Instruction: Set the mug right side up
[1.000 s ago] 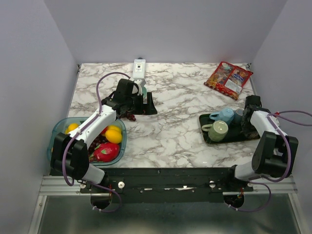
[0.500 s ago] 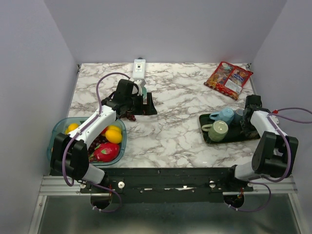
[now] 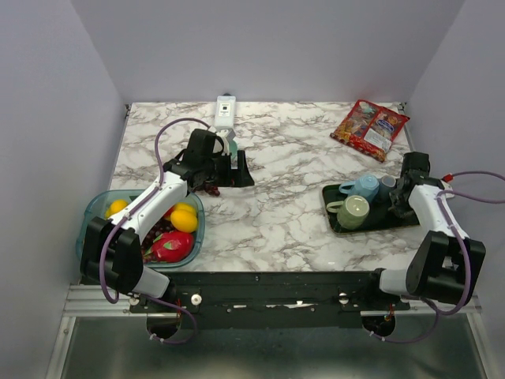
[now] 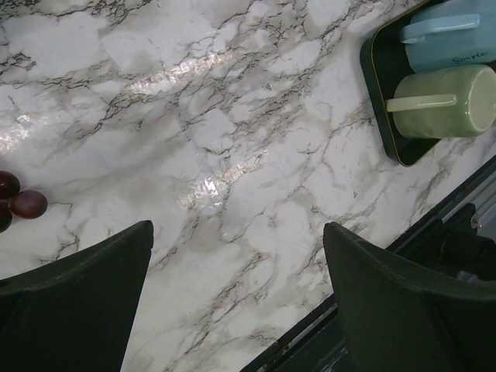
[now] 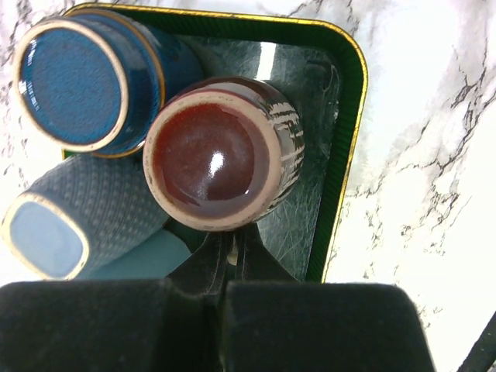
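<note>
One tray (image 5: 346,116): five mugs (image 4: 442,101) contained, brown mug (image 5: 221,155) included.
One bowl (image 3: 101,199): fruit (image 3: 184,219) contained.
Left gripper (image 4: 236,232): spread wide.
Right gripper (image 5: 230,252): pinched closed.

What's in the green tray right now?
The tray holds a brown mug, dark blue cup, textured grey-blue cup, pale blue mug and green mug. Floor beneath them is covered; the right hand hides its right end.
</note>
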